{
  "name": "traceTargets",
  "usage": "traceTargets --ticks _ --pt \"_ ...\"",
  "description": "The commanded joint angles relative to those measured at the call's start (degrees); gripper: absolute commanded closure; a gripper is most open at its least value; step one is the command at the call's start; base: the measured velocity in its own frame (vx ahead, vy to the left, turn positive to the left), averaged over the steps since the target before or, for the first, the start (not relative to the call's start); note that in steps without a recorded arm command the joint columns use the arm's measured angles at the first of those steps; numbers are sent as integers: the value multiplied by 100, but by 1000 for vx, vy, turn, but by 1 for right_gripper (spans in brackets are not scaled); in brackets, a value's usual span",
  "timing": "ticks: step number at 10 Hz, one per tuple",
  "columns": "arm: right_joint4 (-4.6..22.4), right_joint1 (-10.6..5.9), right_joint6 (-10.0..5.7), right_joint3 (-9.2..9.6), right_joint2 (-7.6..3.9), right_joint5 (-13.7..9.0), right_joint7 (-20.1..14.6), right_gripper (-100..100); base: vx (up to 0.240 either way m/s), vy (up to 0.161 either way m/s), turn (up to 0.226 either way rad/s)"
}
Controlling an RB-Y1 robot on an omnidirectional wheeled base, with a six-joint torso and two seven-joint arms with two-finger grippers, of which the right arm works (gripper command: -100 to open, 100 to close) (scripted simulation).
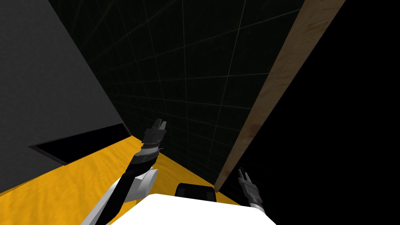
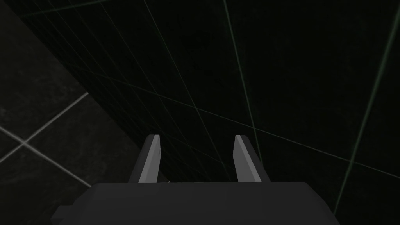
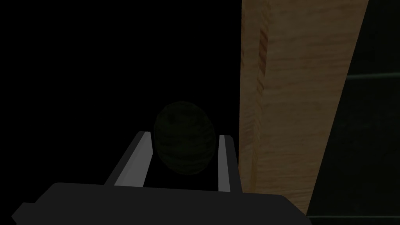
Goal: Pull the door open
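The right pincer is open, one thin grey finger on each side of a dark round knob, with a sliver of gap between each and the ball. The knob's surface is so dim that only faint banding shows, and what it is fixed to is lost in a black area behind it. Just beside the knob and the pincer stands the light-brown wood-grained door edge. From the head view it runs as a long slanting strip from high up down to the orange floor. To its right all is black, so the door's face cannot be made out.

The left pincer is raised in front of a very dark tiled wall with thin pale joints, well apart from the knob. Its two fingers stand spread, with nothing between them.

On the left rises a plain grey wall. Low in it, just above the floor, is a long black rectangular opening; whatever lies inside is too dark to tell.
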Motion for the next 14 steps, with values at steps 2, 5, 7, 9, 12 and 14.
traceTargets --ticks 2,5,7,9,12,14 --pt "2 22 7 29 31 -30 -280 100 -35 -3 33" --pt "-23 51 0 35 47 -95 -726 100 -43 -2 47" --pt "-36 66 -4 37 56 -130 -968 100 -41 -9 44" --pt "-51 83 -9 40 66 -168 -1236 100 -39 2 45" --pt "-77 113 -16 45 82 -233 -1706 100 -42 -4 53" --pt "-94 132 -21 49 93 -277 -2019 100 -44 -2 48"
